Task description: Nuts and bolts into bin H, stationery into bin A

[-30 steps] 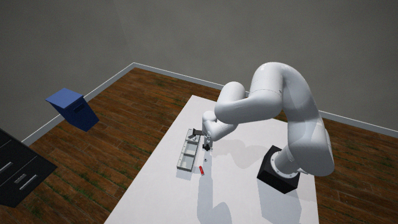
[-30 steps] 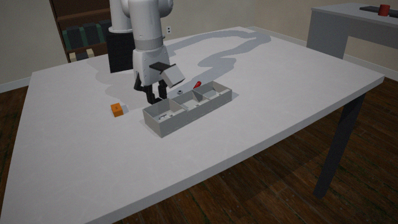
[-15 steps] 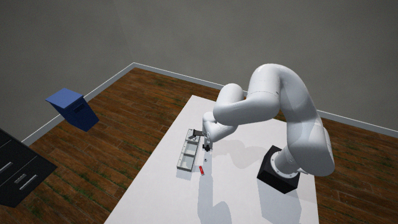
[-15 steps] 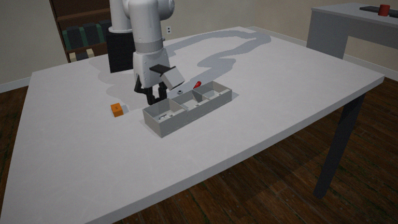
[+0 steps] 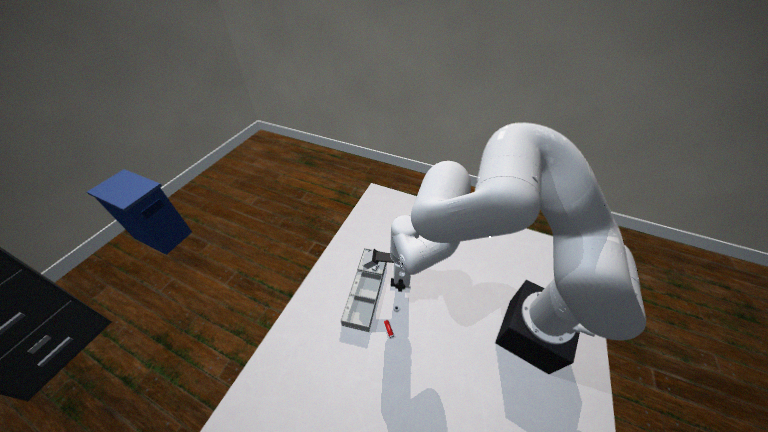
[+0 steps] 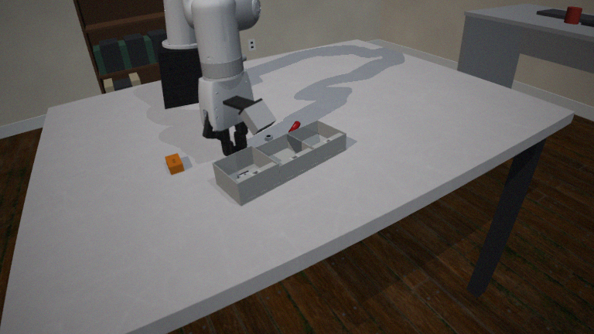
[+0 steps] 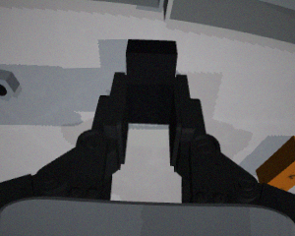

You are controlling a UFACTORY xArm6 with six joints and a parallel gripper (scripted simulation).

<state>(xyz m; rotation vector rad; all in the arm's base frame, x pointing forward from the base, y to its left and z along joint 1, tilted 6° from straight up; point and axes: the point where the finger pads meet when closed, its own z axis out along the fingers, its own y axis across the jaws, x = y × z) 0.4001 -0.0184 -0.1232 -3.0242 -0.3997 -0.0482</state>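
My gripper (image 5: 399, 285) (image 6: 234, 148) (image 7: 149, 93) is down at the table beside the row of bins, shut on a black block. The block (image 7: 151, 61) shows between the fingers in the wrist view; the fingers hide it in the exterior view. A grey hex nut (image 5: 396, 308) (image 6: 268, 137) (image 7: 7, 81) lies near the bins. A red cylinder-like thing (image 5: 388, 328) (image 6: 295, 126) lies beyond it. The grey row of three joined bins (image 5: 355, 326) (image 6: 302, 165) (image 7: 236, 25) stands on the table. Small marks or things in the bins are too unclear to tell; no bin letter is readable.
An orange block (image 6: 174, 164) (image 7: 280, 169) with small dark marks lies on the table, on the other side of my gripper from the nut. The bin walls stand close beside my fingers. The arm's black base block (image 5: 526, 328) (image 6: 182, 79) stands on the table.
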